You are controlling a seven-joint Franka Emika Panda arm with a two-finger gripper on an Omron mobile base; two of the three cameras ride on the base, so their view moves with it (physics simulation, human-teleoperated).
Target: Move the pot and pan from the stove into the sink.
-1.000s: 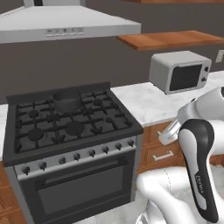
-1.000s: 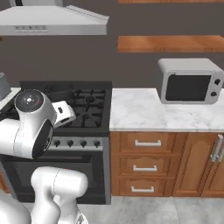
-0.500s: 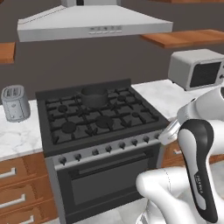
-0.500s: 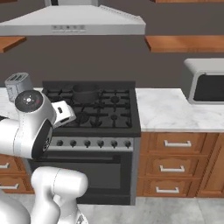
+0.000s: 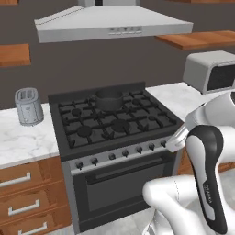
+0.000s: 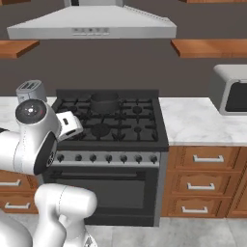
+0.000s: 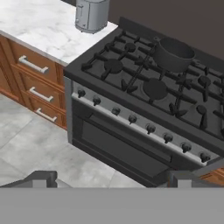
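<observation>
The black stove [image 5: 114, 124] stands in the middle of the left base view and also appears as the stove [image 6: 111, 126] and the stove [image 7: 144, 89]. A dark grey pot [image 5: 109, 99] sits upright on its back middle burner, seen too as the pot [image 6: 104, 102] and the pot [image 7: 174, 54]. The pan and the sink are out of view. My gripper [image 7: 111, 180] is open with nothing between its fingers. It hangs in front of the stove's knob row, well short of the pot.
A silver toaster [image 5: 28, 107] stands on the marble counter [image 5: 23, 140] left of the stove. A microwave [image 6: 231, 89] sits on the counter to the right. A range hood [image 5: 110, 25] hangs above. Wooden drawers [image 6: 202, 181] flank the oven.
The whole picture has shifted: the base has driven left, so the stove now sits near the centre and the toaster has come into view. The gripper stays open.
</observation>
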